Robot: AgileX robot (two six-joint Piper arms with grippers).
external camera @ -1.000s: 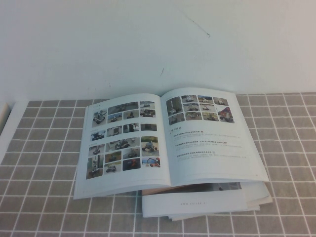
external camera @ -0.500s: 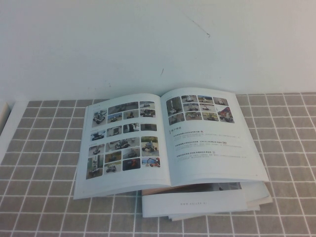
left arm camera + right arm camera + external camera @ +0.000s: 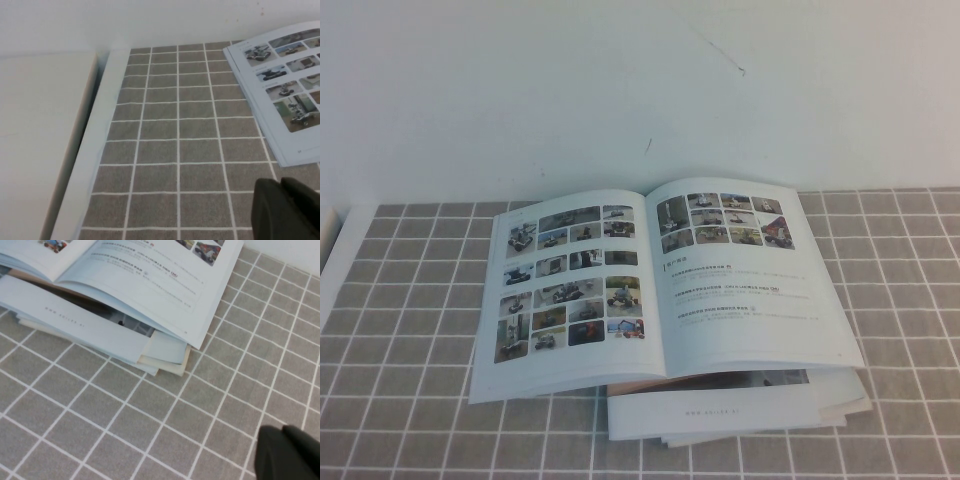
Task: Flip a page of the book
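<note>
I am looking down at the book (image 3: 660, 285), which is lying open on a stack of booklets (image 3: 720, 415) on the grey tiled mat (image 3: 400, 340), close to the white wall (image 3: 620, 90). I am taking the book as my landmark. The page (image 3: 565, 285) with the grid of small colour photos is lying flat on the book's left half, so I am judging the turn to be already made, or another one not yet begun; the pictures alone are not settling which.

Neither arm is showing in the high view. The left gripper (image 3: 287, 210) is hanging over bare mat just off the book's left near corner, and it is touching nothing. The right gripper (image 3: 287, 455) is sitting over the mat off the book's right near corner, also clear of paper. Only a dark stub of each is showing in its wrist view, but both are shut; neither appears to have hold of anything.

I am reading the right one as parked wide of the book and the left as still moving down; the leaves are lying free. The left-hand leaf is overhanging the stack, which is offering a free edge for any next lift.
</note>
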